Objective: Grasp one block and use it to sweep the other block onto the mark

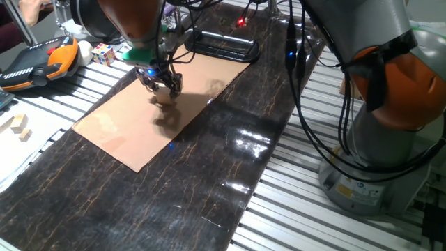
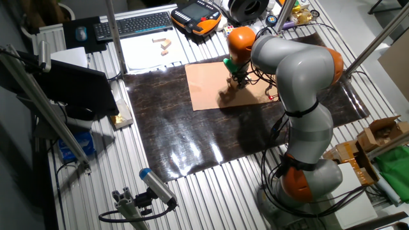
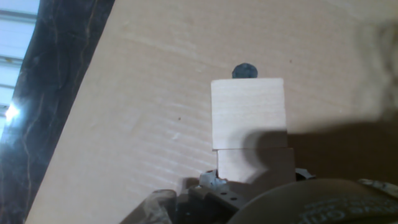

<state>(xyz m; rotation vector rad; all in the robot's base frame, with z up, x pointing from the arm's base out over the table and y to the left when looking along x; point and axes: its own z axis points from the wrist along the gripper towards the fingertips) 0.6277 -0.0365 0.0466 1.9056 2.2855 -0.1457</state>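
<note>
Hand view: pushed block (image 3: 248,112) just short of mark (image 3: 244,71), touching its near edge.
Gripper (image 1: 161,85): I judge fingers closed on held block (image 3: 249,165).
Advice: I'd push straight, slowly.

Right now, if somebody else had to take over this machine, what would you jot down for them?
Claw: low over the tan board, apparently shut on the held block, though the grip itself is hidden.
Pushed block: right against the held block's front.
Mark: small dark dot just past the pushed block's far edge, still uncovered.
Done: block grasped, sweep nearly there.
Left: a short push further so the block sits on the mark.
</note>
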